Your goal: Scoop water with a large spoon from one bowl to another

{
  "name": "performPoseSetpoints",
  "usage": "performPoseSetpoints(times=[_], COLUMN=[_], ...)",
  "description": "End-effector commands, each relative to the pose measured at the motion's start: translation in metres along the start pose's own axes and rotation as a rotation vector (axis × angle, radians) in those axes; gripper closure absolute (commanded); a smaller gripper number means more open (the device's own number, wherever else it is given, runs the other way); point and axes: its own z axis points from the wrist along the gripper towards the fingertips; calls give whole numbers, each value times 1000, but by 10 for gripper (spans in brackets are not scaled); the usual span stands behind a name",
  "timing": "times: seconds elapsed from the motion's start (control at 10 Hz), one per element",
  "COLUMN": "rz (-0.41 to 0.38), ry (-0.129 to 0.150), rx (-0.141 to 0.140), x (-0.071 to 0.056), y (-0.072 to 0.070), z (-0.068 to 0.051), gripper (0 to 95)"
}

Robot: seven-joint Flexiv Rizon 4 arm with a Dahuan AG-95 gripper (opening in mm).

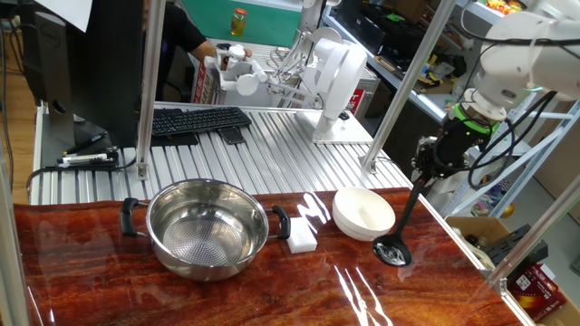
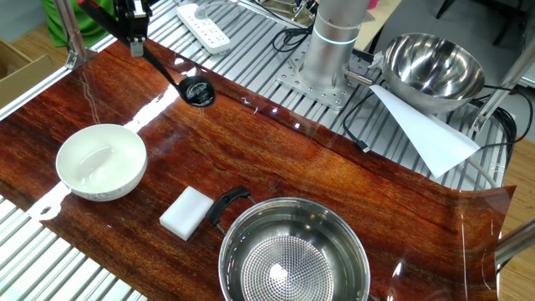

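- Claw [image 1: 433, 161] clamped on ladle [image 1: 395, 246] handle, cup low over surface [image 2: 351, 192], beside white bowl [image 1: 364, 214].
- Scooping not begun; next, swing across to steel pot [image 1: 201, 228], dip.

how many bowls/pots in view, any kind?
3. Wide steel two-handled pot on the wooden table, small plain white bowl to its side past the white block, shiny steel mixing bowl off the table near the arm's base.
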Motion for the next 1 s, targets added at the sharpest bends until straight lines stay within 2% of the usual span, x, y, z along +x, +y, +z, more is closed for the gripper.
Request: performPoseSetpoints(times=[0.1,0.5,1.0], rz=[4,26,65], ry=[5,9,4], rx=[-10,-13,-3], x=[0,0,0], y=[0,0,1], z=[0,0,0], gripper=[950,950,950])
